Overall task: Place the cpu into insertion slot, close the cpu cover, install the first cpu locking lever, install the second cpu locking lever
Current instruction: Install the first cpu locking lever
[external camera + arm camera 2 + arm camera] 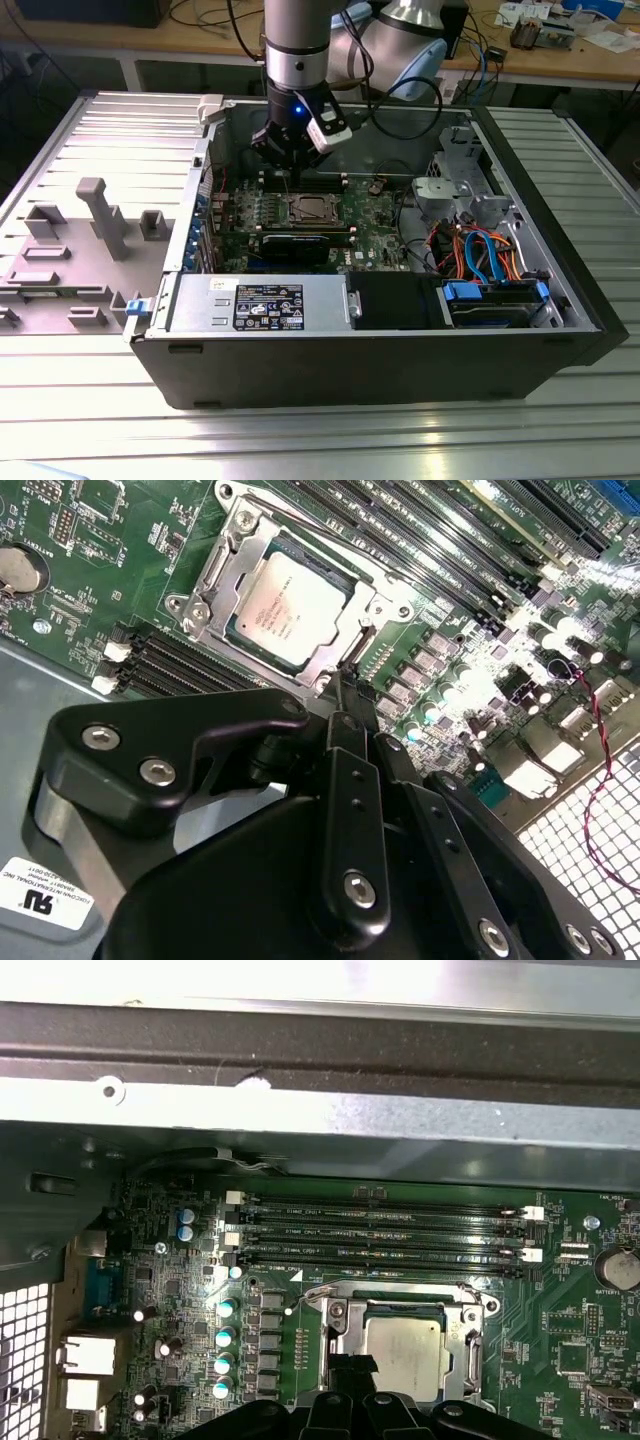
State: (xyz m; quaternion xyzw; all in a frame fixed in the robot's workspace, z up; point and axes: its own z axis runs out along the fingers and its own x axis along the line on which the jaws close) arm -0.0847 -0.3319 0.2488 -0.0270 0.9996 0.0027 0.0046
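My hand (287, 168) hangs down into the open computer box (350, 365), in the upper middle of the exterior view. It is low over the green board because the work is small and close.

The chip (290, 605) lies flat in its slot (330, 1312), silver face up. The cover (352, 615) is down around it like a picture frame, so the chip shows through the hole in the middle. That keeps the chip from sliding.

In both wrist views my fingertips sit just beside one edge of the slot. They look pinched shut into one thin point. There may be a thin bar between them, but my own black fingers (350, 780) hide that spot, so I can't say.

One thin metal bar (310, 532) runs along another side of the slot, on the side toward the long black slots (380, 1230). I can't tell if it is hooked down. The slot's near edge is cut off behind my hand.
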